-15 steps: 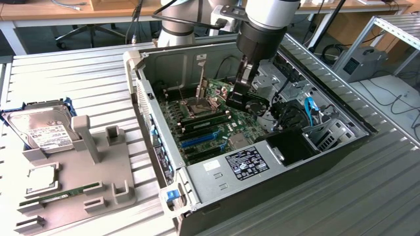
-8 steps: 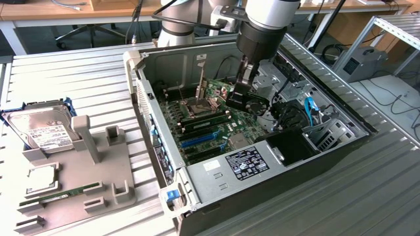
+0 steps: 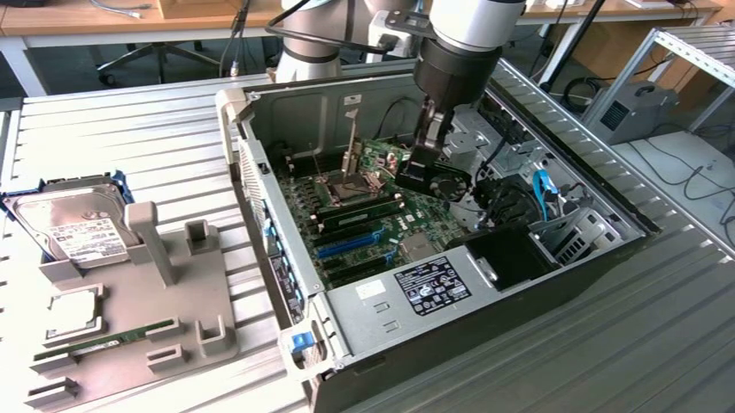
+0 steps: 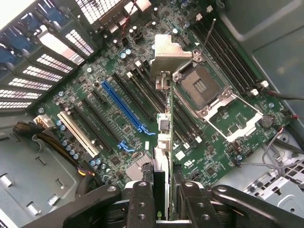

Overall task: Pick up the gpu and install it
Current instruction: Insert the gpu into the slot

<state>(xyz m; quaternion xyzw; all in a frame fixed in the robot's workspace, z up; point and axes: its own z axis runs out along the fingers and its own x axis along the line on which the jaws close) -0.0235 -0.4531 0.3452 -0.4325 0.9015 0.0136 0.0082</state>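
Black gripper fingers (image 4: 142,204) sit closest to my wrist camera, and I see the gripper (image 4: 161,209) clamped on the gpu (image 4: 164,128), which runs edge-on away from the lens with its silver bracket (image 4: 168,54) at the far end. Beneath it lies the green motherboard (image 4: 118,118) with a long blue slot (image 4: 124,107), a white slot (image 4: 78,135) and the bare CPU socket (image 4: 202,88). I can read no lettering on the board.

From the exterior view, I see the arm (image 3: 466,52) reaching down into the open computer case (image 3: 460,284), the gripper (image 3: 423,172) holding the gpu (image 3: 442,179) above the motherboard (image 3: 367,219). A black label (image 3: 428,286) sits on the power supply, its print too small to read. At the exterior view's left, a grey holder (image 3: 172,318) carries a hard drive (image 3: 81,228) with a white label, a CPU (image 3: 75,311) and a RAM stick (image 3: 109,337).
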